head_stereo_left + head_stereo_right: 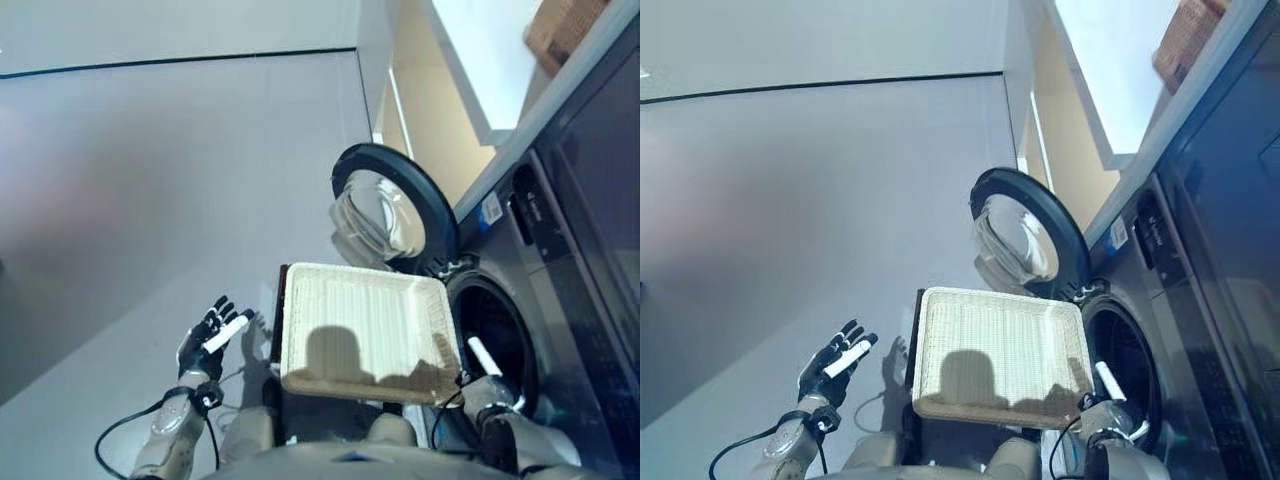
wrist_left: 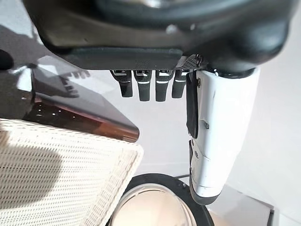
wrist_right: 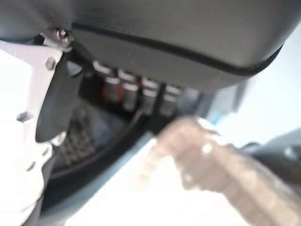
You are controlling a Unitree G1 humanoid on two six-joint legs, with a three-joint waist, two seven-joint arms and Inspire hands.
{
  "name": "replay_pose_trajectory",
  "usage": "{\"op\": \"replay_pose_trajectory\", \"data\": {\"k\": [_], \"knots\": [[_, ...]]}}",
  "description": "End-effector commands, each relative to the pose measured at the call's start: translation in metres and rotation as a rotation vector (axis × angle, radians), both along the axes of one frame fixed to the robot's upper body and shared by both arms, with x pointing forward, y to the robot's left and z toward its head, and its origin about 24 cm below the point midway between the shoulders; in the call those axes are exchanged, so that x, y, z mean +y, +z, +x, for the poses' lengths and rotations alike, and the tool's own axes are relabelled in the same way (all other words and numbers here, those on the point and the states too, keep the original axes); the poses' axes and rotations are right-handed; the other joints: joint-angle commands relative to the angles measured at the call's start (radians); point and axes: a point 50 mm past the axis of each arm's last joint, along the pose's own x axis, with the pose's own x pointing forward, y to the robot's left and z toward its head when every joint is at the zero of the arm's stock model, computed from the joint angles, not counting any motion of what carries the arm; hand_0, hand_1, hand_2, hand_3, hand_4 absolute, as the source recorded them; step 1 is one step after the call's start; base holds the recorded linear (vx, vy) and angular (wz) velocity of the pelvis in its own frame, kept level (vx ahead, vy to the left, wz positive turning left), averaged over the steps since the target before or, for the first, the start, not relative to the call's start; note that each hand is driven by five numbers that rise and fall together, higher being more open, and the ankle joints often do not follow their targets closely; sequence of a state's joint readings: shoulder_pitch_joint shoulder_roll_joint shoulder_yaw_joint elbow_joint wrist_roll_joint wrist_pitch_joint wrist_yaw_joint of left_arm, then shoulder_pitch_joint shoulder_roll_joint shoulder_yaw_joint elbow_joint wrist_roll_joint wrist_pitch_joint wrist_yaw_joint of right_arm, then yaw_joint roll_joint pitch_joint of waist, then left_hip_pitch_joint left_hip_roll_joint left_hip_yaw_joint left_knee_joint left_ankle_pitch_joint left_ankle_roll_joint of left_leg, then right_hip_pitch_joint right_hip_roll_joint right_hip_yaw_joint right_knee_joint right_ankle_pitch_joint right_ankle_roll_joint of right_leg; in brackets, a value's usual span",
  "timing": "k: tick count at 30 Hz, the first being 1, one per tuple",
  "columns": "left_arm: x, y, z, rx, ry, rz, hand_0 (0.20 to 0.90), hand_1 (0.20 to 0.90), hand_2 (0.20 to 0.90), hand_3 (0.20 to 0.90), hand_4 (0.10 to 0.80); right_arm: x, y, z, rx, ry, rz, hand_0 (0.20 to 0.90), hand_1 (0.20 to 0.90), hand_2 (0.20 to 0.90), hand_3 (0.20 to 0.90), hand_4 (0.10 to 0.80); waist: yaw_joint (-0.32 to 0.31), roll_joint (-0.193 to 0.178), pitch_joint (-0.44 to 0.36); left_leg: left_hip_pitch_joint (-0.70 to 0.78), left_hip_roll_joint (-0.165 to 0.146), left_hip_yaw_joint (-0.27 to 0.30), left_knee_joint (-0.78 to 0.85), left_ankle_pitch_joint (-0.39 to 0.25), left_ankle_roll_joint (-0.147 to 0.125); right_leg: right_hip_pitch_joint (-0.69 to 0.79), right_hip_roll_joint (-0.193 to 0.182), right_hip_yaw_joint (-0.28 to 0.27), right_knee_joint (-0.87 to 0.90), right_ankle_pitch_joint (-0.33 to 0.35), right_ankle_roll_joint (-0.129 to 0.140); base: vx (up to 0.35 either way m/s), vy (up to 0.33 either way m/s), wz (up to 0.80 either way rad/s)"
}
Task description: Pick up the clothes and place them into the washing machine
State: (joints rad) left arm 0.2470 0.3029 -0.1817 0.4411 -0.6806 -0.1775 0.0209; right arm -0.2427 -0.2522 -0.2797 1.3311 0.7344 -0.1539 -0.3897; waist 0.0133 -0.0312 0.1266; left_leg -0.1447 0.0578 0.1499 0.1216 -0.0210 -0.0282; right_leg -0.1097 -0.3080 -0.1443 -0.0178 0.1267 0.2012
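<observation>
No clothes show in any view: the pale woven basket [image 1: 362, 332], a shallow rectangular tray of fine wicker, looks empty. It sits on a dark glossy stand [image 2: 80, 115] just beside the washing machine [image 1: 560, 300], whose round glass-domed door [image 1: 385, 215] stands open over the dark drum [image 1: 495, 335]. The left hand [image 1: 208, 338] hangs over the smooth grey floor [image 1: 150, 170], fingers straight, holding nothing. The right hand [image 1: 487, 372] is at the drum's mouth; its fingers look straight and empty. Judging so, loading seems finished; next comes withdrawing that hand.

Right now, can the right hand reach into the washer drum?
Probably yes: the right hand is close to the drum mouth, the door stands swung wide open, and the basket sits to its left, not between them.
</observation>
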Motion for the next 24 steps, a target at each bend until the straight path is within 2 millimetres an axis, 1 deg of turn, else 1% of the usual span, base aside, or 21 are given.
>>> {"op": "replay_pose_trajectory", "data": {"k": [1,2,3,5,7,8,11,14,18,22,24], "knots": [[0.004,0.018,0.013,-0.133,0.024,0.031,0.900,0.900,0.900,0.900,0.800,-0.039,0.021,0.003,0.019,0.153,-0.230,0.900,0.900,0.900,0.900,0.800,0.007,0.007,-0.052,0.067,0.050,-0.022,-0.086,0.035,-0.052,0.025,0.009,-0.034,0.006,0.001,0.009,0.078,-0.025,-0.15],[0.005,0.016,0.012,-0.124,0.025,0.033,0.900,0.900,0.900,0.900,0.800,-0.035,0.020,0.003,0.025,0.198,-0.234,0.900,0.900,0.900,0.900,0.800,0.004,0.005,-0.058,0.079,0.053,-0.019,-0.094,0.037,-0.054,0.033,0.012,-0.034,0.002,0.000,0.009,0.062,-0.024,-0.13],[0.005,0.016,0.011,-0.124,0.031,0.027,0.900,0.900,0.900,0.900,0.800,-0.027,0.018,0.008,0.010,0.278,-0.241,0.900,0.900,0.900,0.900,0.800,0.001,0.002,-0.063,0.089,0.055,-0.014,-0.101,0.039,-0.054,0.037,0.016,-0.032,0.000,-0.001,0.008,0.050,-0.020,-0.08],[0.007,0.014,0.009,-0.117,0.038,0.024,0.900,0.900,0.900,0.900,0.800,-0.014,0.019,0.014,-0.056,0.409,-0.248,0.900,0.900,0.900,0.900,0.800,-0.007,-0.003,-0.073,0.107,0.061,-0.006,-0.122,0.048,-0.058,0.041,0.025,-0.028,-0.006,-0.002,0.007,0.040,-0.016,-0.16],[0.012,0.008,0.002,-0.084,0.050,0.030,0.900,0.900,0.900,0.900,0.800,-0.003,0.018,0.010,-0.109,0.483,-0.236,0.900,0.900,0.900,0.900,0.800,-0.013,-0.006,-0.085,0.125,0.066,0.002,-0.138,0.056,-0.060,0.051,0.036,-0.024,-0.011,-0.005,0.004,0.046,-0.019,-0.23],[0.013,0.005,-0.004,-0.063,0.063,0.031,0.900,0.900,0.900,0.900,0.800,0.006,0.018,0.008,-0.162,0.534,-0.221,0.900,0.900,0.900,0.900,0.800,-0.018,-0.010,-0.090,0.137,0.072,0.004,-0.145,0.060,-0.063,0.057,0.045,-0.023,-0.014,-0.009,0.001,0.045,-0.034,-0.20],[0.012,0.002,-0.005,-0.052,0.063,0.033,0.900,0.900,0.900,0.900,0.800,0.015,0.017,0.005,-0.197,0.563,-0.191,0.900,0.900,0.900,0.900,0.800,-0.019,-0.012,-0.097,0.150,0.077,0.007,-0.149,0.063,-0.065,0.068,0.054,-0.025,-0.018,-0.012,-0.001,0.025,-0.020,-0.10],[0.009,0.000,-0.005,-0.051,0.057,0.025,0.900,0.900,0.900,0.900,0.800,0.025,0.012,0.003,-0.185,0.605,-0.170,0.900,0.900,0.900,0.900,0.800,-0.018,-0.012,-0.107,0.164,0.086,0.008,-0.158,0.068,-0.068,0.075,0.064,-0.021,-0.018,-0.016,-0.003,0.018,-0.022,-0.06],[0.003,-0.007,-0.006,-0.020,0.058,0.015,0.900,0.900,0.900,0.900,0.800,0.041,0.008,0.006,-0.185,0.650,-0.141,0.900,0.900,0.900,0.900,0.800,-0.017,-0.009,-0.119,0.182,0.098,0.010,-0.175,0.078,-0.072,0.086,0.078,-0.020,-0.016,-0.024,-0.007,0.008,-0.010,-0.02],[-0.003,-0.009,-0.001,-0.017,0.037,0.013,0.900,0.900,0.900,0.900,0.800,0.059,0.003,0.008,-0.154,0.780,-0.126,0.900,0.900,0.900,0.900,0.800,-0.014,-0.004,-0.125,0.193,0.102,0.011,-0.185,0.087,-0.076,0.099,0.086,-0.022,-0.019,-0.030,-0.010,-0.001,-0.007,-0.02],[-0.007,-0.008,0.004,-0.027,0.009,0.013,0.900,0.900,0.900,0.900,0.800,0.069,0.002,0.012,-0.129,0.901,-0.150,0.900,0.900,0.900,0.900,0.800,-0.010,0.000,-0.130,0.192,0.102,0.009,-0.189,0.091,-0.077,0.105,0.088,-0.027,-0.022,-0.033,-0.011,0.000,0.000,0.00]]}}
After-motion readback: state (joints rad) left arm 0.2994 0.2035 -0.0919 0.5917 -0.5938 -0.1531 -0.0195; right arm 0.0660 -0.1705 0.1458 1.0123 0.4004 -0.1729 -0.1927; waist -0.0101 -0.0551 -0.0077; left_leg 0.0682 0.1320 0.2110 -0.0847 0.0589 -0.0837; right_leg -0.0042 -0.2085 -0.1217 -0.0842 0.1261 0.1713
